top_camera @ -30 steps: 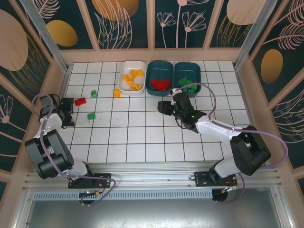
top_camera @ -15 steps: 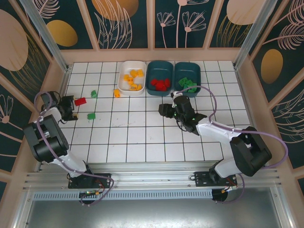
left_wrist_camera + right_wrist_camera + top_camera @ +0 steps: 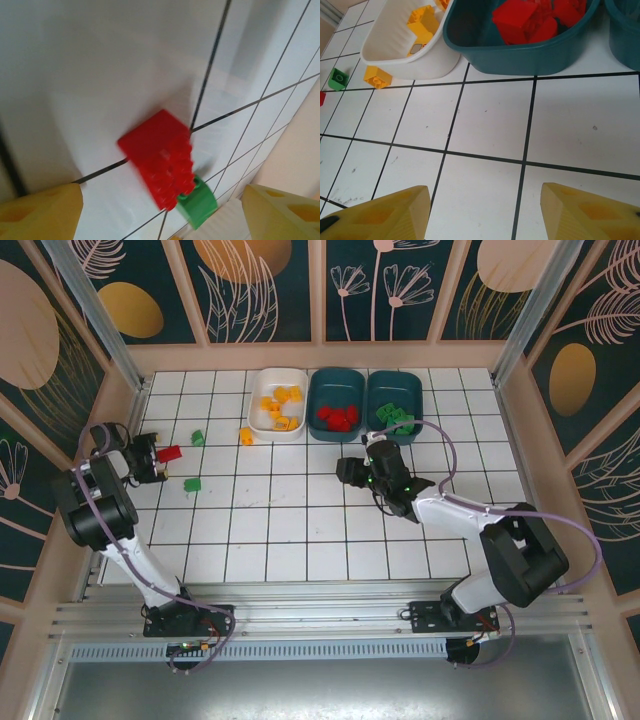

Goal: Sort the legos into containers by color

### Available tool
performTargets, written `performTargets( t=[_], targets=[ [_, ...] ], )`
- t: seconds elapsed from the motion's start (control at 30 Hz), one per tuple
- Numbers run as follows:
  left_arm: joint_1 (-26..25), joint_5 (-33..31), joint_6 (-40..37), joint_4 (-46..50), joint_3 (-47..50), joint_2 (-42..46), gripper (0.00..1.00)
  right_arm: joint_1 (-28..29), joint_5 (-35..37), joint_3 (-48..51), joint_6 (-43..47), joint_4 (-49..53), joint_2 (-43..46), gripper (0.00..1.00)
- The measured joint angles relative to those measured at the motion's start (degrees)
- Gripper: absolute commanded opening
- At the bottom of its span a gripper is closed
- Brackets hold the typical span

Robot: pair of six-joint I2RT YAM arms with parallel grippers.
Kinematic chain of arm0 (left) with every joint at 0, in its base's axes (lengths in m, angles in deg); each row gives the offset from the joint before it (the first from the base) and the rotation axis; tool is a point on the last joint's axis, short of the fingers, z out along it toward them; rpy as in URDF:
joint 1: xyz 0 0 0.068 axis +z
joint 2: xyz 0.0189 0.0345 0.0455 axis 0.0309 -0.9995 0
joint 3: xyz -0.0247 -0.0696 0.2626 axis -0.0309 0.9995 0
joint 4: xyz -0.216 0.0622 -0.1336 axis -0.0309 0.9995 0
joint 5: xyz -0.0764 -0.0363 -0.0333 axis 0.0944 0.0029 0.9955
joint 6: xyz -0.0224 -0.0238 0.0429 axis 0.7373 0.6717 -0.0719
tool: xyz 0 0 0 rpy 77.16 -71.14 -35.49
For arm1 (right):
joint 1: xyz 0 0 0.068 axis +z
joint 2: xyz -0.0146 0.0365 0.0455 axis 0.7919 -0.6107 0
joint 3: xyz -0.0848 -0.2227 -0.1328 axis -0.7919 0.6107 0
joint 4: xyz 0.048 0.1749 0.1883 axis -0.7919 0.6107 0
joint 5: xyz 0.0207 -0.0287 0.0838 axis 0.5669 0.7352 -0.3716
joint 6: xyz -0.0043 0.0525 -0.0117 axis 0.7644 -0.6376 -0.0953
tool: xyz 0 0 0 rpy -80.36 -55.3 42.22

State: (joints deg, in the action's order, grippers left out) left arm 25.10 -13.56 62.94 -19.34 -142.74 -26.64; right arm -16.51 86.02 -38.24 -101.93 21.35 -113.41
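The left arm is folded tight at the worktop's (image 3: 300,530) left edge, its pincer (image 3: 152,455) pointing right at a red brick (image 3: 169,452). The left wrist view adds what the overhead cannot: the fingers (image 3: 42,210) are spread wide, and the brick lies on the tiles ahead between them, untouched, with a green brick (image 3: 196,204) farther off. The right arm reaches to mid-worktop, its pincer (image 3: 347,470) pointing left over bare tiles in front of the bins. Its wrist view shows the jaws apart and empty, a yellow brick (image 3: 377,76) lying beside the white bin (image 3: 395,55), and red bricks (image 3: 520,20) in the teal bin (image 3: 520,50).
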Motion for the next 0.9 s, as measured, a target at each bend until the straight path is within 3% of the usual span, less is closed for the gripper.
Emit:
performTargets(
  t=[0.13, 0.37, 0.7, 0.9],
  targets=[
    [0.1, 1.1, 0.5, 0.7, -2.7, -2.4, 0.79, -0.2, 0.2, 0.0, 0.0, 0.0, -0.5, 0.61],
    [0.3, 2.9, 0.8, 2.0, -4.7, -4.5, 0.64, -0.6, 0.6, 0.0, 0.0, 0.0, -1.7, 0.61],
    [0.5, 5.6, -1.0, 3.7, -7.5, -6.9, 0.59, -1.9, 0.0, 0.0, 0.0, 0.0, -2.6, 0.6],
    [0.5, 6.0, -3.2, 5.2, -8.4, -7.9, 0.4, -2.5, -0.3, 0.0, 0.1, 0.5, -2.2, 0.6]
  ],
)
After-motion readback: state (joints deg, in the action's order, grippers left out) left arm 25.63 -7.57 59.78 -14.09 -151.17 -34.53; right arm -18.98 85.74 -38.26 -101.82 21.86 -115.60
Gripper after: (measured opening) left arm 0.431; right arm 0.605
